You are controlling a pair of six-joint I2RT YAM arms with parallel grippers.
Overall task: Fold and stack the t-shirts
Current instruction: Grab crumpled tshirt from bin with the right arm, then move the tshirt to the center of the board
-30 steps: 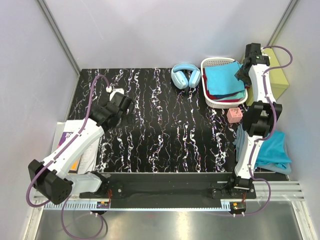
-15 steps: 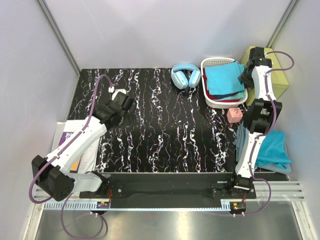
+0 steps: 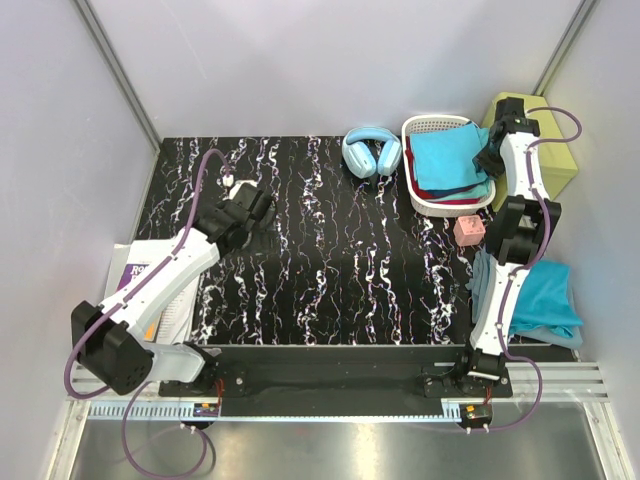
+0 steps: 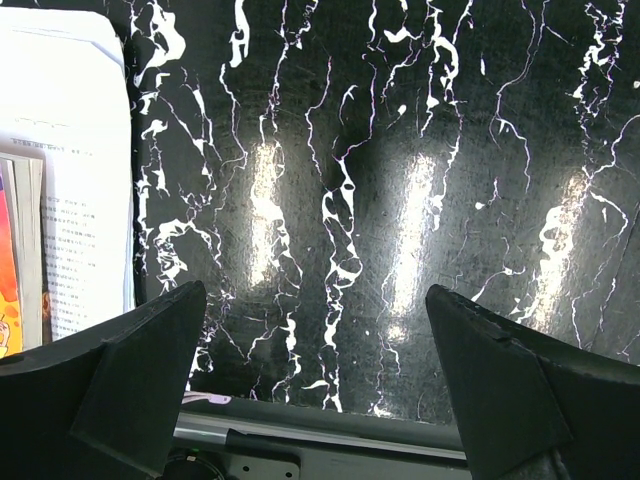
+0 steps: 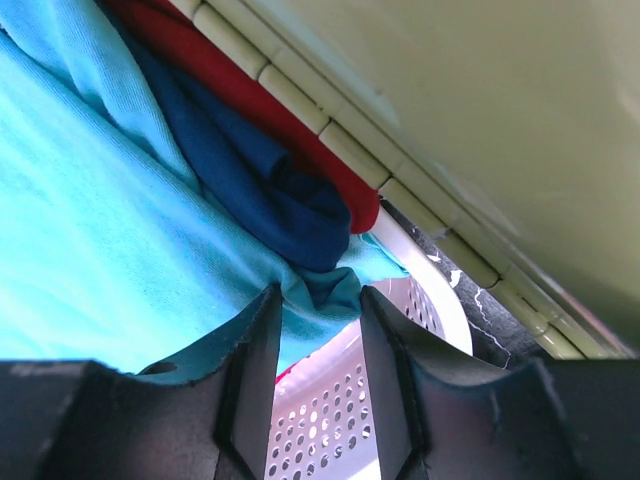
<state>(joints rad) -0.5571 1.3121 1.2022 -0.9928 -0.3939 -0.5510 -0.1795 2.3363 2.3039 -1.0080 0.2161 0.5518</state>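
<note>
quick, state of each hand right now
left hand: open, empty
right hand: around a t-shirt edge, grip cannot be told

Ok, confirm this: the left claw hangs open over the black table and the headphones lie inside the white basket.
Wrong on the headphones: the top view shows them on the table beside the basket, not inside it. The rest stands.

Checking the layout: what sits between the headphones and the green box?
The white basket holding a turquoise t-shirt, seen in the top view.
</note>
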